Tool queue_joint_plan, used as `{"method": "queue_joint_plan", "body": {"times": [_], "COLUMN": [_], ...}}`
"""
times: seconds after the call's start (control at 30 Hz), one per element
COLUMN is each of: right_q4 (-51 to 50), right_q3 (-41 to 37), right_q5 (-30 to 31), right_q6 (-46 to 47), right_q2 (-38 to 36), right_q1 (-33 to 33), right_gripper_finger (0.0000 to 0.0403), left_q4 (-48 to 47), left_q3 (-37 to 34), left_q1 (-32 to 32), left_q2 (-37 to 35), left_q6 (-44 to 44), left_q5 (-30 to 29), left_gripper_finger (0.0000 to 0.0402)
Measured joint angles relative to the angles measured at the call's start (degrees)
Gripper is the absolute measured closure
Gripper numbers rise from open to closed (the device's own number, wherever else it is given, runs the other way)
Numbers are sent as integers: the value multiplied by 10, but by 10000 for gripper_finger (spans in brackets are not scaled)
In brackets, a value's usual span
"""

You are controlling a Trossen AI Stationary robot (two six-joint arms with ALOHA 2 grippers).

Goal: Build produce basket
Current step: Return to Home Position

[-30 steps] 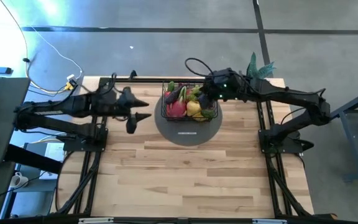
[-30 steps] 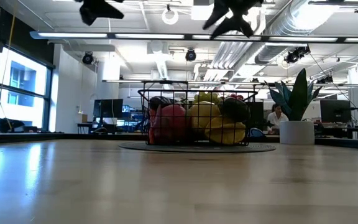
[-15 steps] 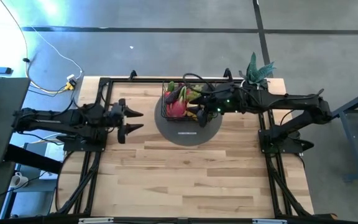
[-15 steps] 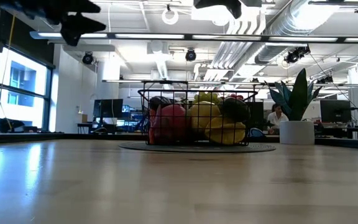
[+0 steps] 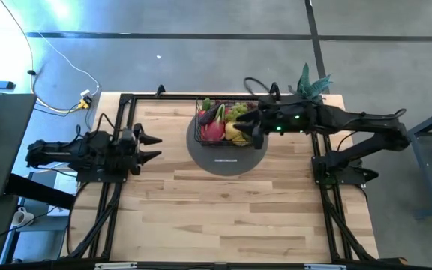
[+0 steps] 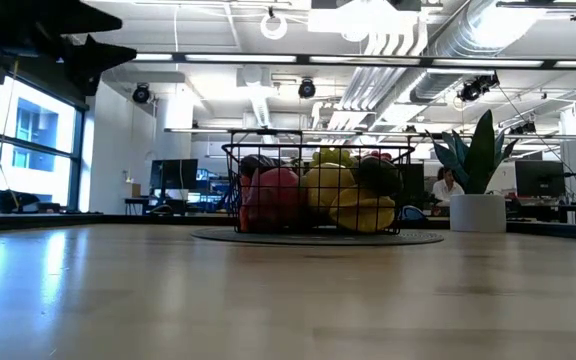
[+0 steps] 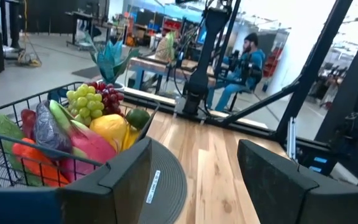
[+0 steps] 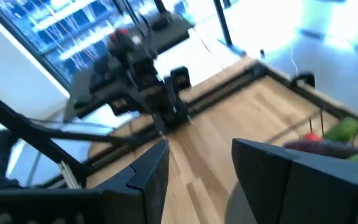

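Where the grey disc [image 5: 227, 159] lies at the far middle of the worktop [image 5: 223, 210], the basket [image 5: 199, 129] stands on it, upright and full. The produce [image 5: 223, 121] rises to its rim: a pink dragon fruit [image 5: 212, 130] toward the left side, a yellow fruit [image 5: 234, 132] beside it, and green grapes [image 7: 82, 99] and red grapes [image 7: 109, 96] at the back. In the left wrist view a purple eggplant [image 7: 45, 127] lies against the dragon fruit, with orange-red pieces under it. From the low view the fruit fills the wire walls and nothing lies on the worktop around the disc.

The right tool [image 5: 244, 129] hangs over the basket's right edge, above the produce and clear of it. It is released: its two fingers [image 8: 148, 177] stand well apart in its wrist view and grasp nothing.

The left tool [image 5: 156, 147] hovers above the worktop's left edge, well apart from the basket and pointing toward it. It too is released, with its fingers [image 7: 123, 177] spread and nothing between them.

A potted plant [image 5: 310, 81] stands at the far right corner. Beyond the worktop a person [image 6: 446, 186] sits at a desk.
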Motion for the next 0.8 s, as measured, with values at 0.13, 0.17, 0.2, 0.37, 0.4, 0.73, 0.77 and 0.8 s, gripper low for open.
{"method": "queue_joint_plan", "body": {"times": [0.13, 0.17, 0.2, 0.37, 0.4, 0.73, 0.77, 0.8], "right_q4": [8, 6, 6, -13, -19, -133, -153, -170], "right_q3": [0, 0, 0, 0, 0, 0, 0, 0], "right_q5": [0, 0, 1, 29, 38, 124, 137, 150], "right_q6": [-28, -36, -45, -88, -98, -136, -134, -130], "right_q2": [-42, -54, -66, -133, -146, -243, -248, -253], "right_q1": [0, 0, 0, 7, 10, 51, 54, 56], "right_gripper_finger": [245, 245, 245, 245, 245, 245, 245, 245], "left_q4": [1, 0, 0, 2, 4, 59, 60, 60], "left_q3": [-28, -36, -42, -73, -79, -118, -120, -121], "left_q1": [0, 0, 0, 0, 0, 0, 0, 0], "left_q2": [-39, -46, -51, -63, -63, -61, -61, -61], "left_q6": [0, -2, -9, -39, -41, -62, -62, -62], "left_q5": [-2, -3, -3, 3, 4, 14, 13, 13], "left_gripper_finger": [174, 174, 174, 174, 174, 174, 174, 174]}}
